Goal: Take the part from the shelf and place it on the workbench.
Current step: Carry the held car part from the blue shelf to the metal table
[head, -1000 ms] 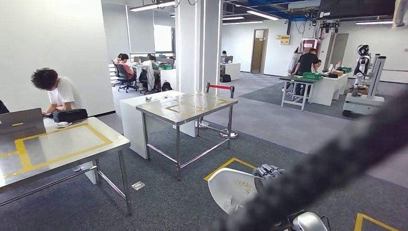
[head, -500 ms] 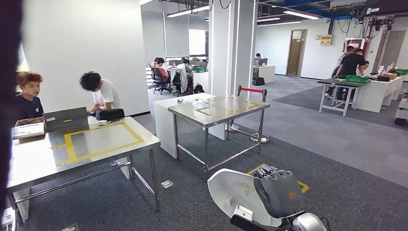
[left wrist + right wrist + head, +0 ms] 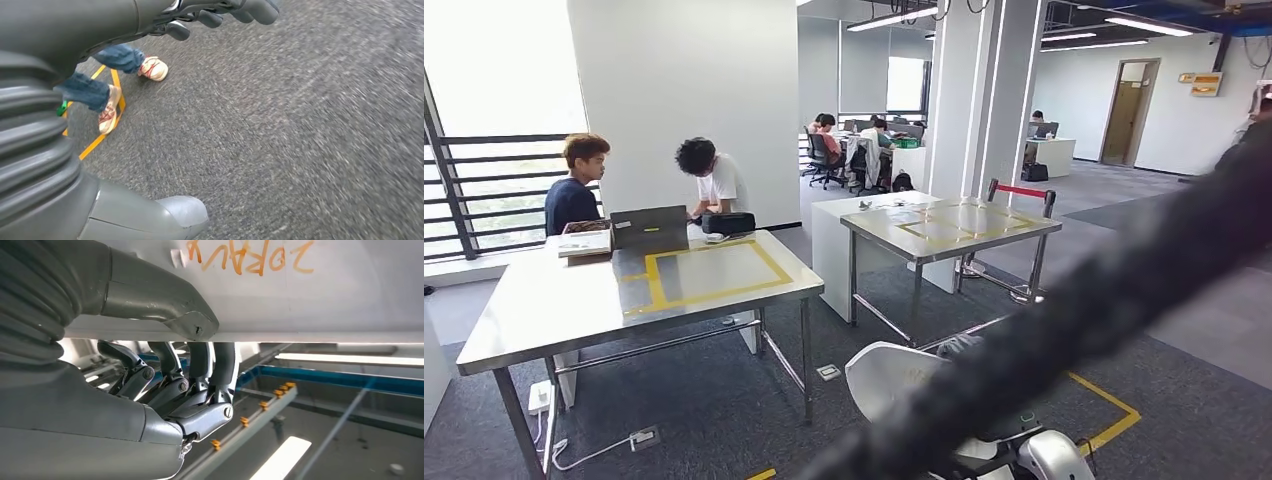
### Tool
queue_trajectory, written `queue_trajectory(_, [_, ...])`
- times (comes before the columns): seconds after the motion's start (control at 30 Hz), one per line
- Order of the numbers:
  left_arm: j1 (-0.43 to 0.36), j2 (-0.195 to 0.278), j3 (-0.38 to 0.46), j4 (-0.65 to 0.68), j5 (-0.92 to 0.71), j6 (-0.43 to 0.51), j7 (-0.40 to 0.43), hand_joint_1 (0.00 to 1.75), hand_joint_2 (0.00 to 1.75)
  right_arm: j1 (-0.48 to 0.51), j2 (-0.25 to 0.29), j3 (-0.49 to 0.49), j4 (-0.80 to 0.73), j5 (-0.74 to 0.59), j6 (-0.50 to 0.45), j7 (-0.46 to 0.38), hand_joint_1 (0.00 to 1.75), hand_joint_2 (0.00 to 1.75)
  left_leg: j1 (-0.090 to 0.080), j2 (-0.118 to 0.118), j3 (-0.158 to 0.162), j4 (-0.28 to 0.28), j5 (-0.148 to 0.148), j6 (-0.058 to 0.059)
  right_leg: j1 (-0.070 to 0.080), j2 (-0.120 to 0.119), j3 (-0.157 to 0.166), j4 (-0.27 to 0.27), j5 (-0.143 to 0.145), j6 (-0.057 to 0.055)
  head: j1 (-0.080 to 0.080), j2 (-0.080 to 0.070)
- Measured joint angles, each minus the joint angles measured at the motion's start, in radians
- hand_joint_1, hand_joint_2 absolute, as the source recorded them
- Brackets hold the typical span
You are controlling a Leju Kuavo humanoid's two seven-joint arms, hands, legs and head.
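In the head view, the white, curved, shell-like part (image 3: 894, 385) sat low in the near middle of the scene, over the grey carpet, with a broad dark blurred band (image 3: 1074, 320) crossing in front of it from near left to far right and hiding the hand that carried it. To the left of the part stood a steel-framed surface with a yellow taped rectangle (image 3: 534, 305); an open grey laptop (image 3: 650, 229) and a black case (image 3: 728, 223) lay at its far edge, and two seated people (image 3: 714, 180) were just beyond it. A second steel surface with yellow tape (image 3: 944, 225) stood farther off to the right, beside a white pillar (image 3: 969, 90). In the left wrist view, the left hand (image 3: 220, 12) hung over the grey carpet with its dark fingers (image 3: 260, 7) curled loosely and apart from the thick grey thumb (image 3: 165, 215), nothing between them; a person's jeans and pale sneakers (image 3: 152, 68) stood by a yellow floor line (image 3: 92, 145). In the right wrist view, the right hand (image 3: 190, 365) gripped the white part (image 3: 310, 290), which bore orange handwriting: the thumb (image 3: 165, 310) pressed against one face of its edge and the dark fingers (image 3: 200, 370) hooked behind the other, pinching the edge between them.
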Motion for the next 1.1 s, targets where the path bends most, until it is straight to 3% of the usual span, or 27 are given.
queue_trajectory(0.07, [-0.003,0.000,0.000,-0.001,-0.002,0.000,0.000,0.00,1.75,0.000,0.000,0.000,0.002,0.001,-0.002,0.002,1.75,1.75,0.003,-0.018,-0.002,-0.001,0.004,0.008,-0.005,0.055,-0.045,0.103,-0.058,0.010,0.001,0.000])
queue_trajectory(0.13, [-0.005,-0.002,0.000,0.000,-0.005,-0.001,0.001,0.00,1.75,0.005,-0.002,0.000,0.005,0.002,-0.003,0.003,1.75,1.75,0.003,-0.040,-0.007,-0.001,0.007,0.012,-0.006,0.078,-0.107,0.230,-0.109,0.013,0.003,0.000])
queue_trajectory(0.17, [-0.005,-0.002,0.000,0.000,-0.006,-0.003,0.002,0.00,1.75,0.009,-0.002,0.000,0.007,0.002,-0.003,0.003,1.75,1.75,0.003,-0.052,-0.009,0.000,0.008,0.012,-0.006,0.080,-0.123,0.257,-0.110,0.012,0.003,0.000])
queue_trajectory(0.2, [-0.005,-0.002,0.000,0.000,-0.008,-0.006,0.002,0.00,1.75,0.011,-0.002,0.000,0.008,0.002,-0.004,0.003,1.75,1.75,0.003,-0.064,-0.011,0.000,0.010,0.011,-0.006,0.082,-0.118,0.244,-0.092,0.009,0.004,0.000])
queue_trajectory(0.23, [-0.005,-0.003,0.000,0.000,-0.008,-0.009,0.002,0.00,1.75,0.012,-0.002,0.000,0.009,0.002,-0.005,0.004,1.75,1.75,0.003,-0.076,-0.012,0.001,0.012,0.009,-0.006,0.088,-0.094,0.192,-0.059,0.005,0.004,0.000])
queue_trajectory(0.3, [-0.006,-0.004,0.000,0.000,-0.011,-0.014,0.001,0.00,1.75,0.013,-0.003,-0.001,0.009,0.003,-0.008,0.005,1.75,1.75,0.003,-0.099,-0.014,0.001,0.016,0.002,-0.005,0.123,-0.024,0.048,0.000,-0.007,0.003,0.000])
queue_trajectory(0.37, [-0.008,-0.006,0.000,0.000,-0.013,-0.017,0.000,0.00,1.75,0.015,-0.005,-0.002,0.009,0.005,-0.012,0.008,1.75,1.75,0.005,-0.118,-0.020,0.000,0.023,-0.009,-0.002,0.145,0.009,-0.024,0.017,-0.014,0.003,0.000])
queue_trajectory(0.43, [-0.008,-0.008,0.000,0.001,-0.015,-0.020,0.000,0.00,1.75,0.016,-0.006,-0.002,0.008,0.008,-0.014,0.011,1.75,1.75,0.008,-0.137,-0.026,-0.007,0.031,-0.024,0.000,0.129,0.010,-0.031,0.020,-0.020,0.004,0.000])
queue_trajectory(0.47, [-0.007,-0.008,0.000,0.001,-0.016,-0.020,0.000,0.00,1.75,0.016,-0.005,-0.002,0.007,0.009,-0.015,0.011,1.75,1.75,0.007,-0.134,-0.030,-0.006,0.031,-0.029,-0.001,0.118,0.013,-0.036,0.024,-0.026,0.003,0.000])
queue_trajectory(0.53, [-0.009,-0.009,0.000,0.001,-0.018,-0.021,0.002,0.00,1.75,0.017,-0.005,-0.003,0.005,0.011,-0.017,0.012,1.75,1.75,0.002,-0.093,-0.055,0.038,0.000,-0.037,-0.006,0.095,0.019,-0.050,0.035,-0.038,0.000,0.000])
queue_trajectory(0.6, [-0.014,-0.009,0.000,0.002,-0.020,-0.021,0.005,0.00,1.75,0.021,-0.005,-0.005,0.003,0.012,-0.017,0.013,1.75,1.75,0.001,-0.039,-0.107,0.156,-0.064,-0.042,-0.005,0.072,0.019,-0.053,0.038,-0.045,-0.003,0.000])
queue_trajectory(0.67, [-0.016,-0.011,0.000,0.002,-0.021,-0.021,0.009,0.00,1.75,0.028,-0.005,-0.006,0.003,0.012,-0.017,0.014,1.75,1.75,0.003,-0.021,-0.146,0.253,-0.099,-0.047,-0.004,0.048,0.017,-0.051,0.037,-0.045,-0.003,0.000])
queue_trajectory(0.7, [-0.016,-0.011,0.000,0.002,-0.021,-0.021,0.010,0.00,1.75,0.032,-0.005,-0.006,0.003,0.012,-0.016,0.015,1.75,1.75,0.004,-0.017,-0.142,0.254,-0.092,-0.049,-0.004,0.037,0.016,-0.049,0.035,-0.045,-0.003,0.000])
queue_trajectory(0.73, [-0.016,-0.011,0.000,0.002,-0.021,-0.021,0.011,0.00,1.75,0.034,-0.006,-0.007,0.003,0.012,-0.016,0.016,1.75,1.75,0.005,-0.012,-0.118,0.218,-0.070,-0.051,-0.005,0.028,0.015,-0.046,0.034,-0.043,-0.004,0.000])
queue_trajectory(0.8, [-0.017,-0.009,0.000,0.001,-0.022,-0.021,0.011,0.00,1.75,0.035,-0.006,-0.008,0.002,0.014,-0.017,0.018,1.75,1.75,0.004,0.001,-0.039,0.088,-0.024,-0.050,-0.005,0.014,0.013,-0.036,0.027,-0.033,-0.004,0.000])
queue_trajectory(0.87, [-0.016,-0.009,0.000,0.001,-0.022,-0.026,0.011,0.00,1.75,0.035,-0.006,-0.010,0.000,0.019,-0.020,0.020,1.75,1.75,0.004,0.005,0.006,0.009,-0.007,-0.038,-0.001,0.005,0.009,-0.028,0.021,-0.024,-0.002,0.000])
queue_trajectory(0.97, [-0.015,-0.011,0.000,0.002,-0.024,-0.037,0.007,0.00,1.75,0.036,-0.007,-0.012,-0.002,0.026,-0.030,0.025,1.75,1.75,0.002,-0.001,0.004,0.002,-0.002,-0.022,0.005,0.003,0.007,-0.030,0.029,-0.039,0.000,0.000])
queue_trajectory(1.0, [-0.015,-0.011,0.000,0.002,-0.024,-0.039,0.006,0.00,1.75,0.038,-0.007,-0.013,-0.003,0.028,-0.035,0.027,1.75,1.75,-0.001,-0.001,0.003,0.003,-0.004,-0.017,0.004,0.002,0.009,-0.035,0.033,-0.038,0.000,0.000])
queue_trajectory(1.1, [-0.015,-0.012,0.000,0.002,-0.025,-0.042,0.003,0.00,1.75,0.049,-0.007,-0.014,-0.015,0.032,-0.048,0.032,1.75,1.75,-0.001,-0.003,0.002,0.001,-0.006,0.003,-0.001,0.005,0.013,-0.039,0.029,-0.004,0.000,0.000])
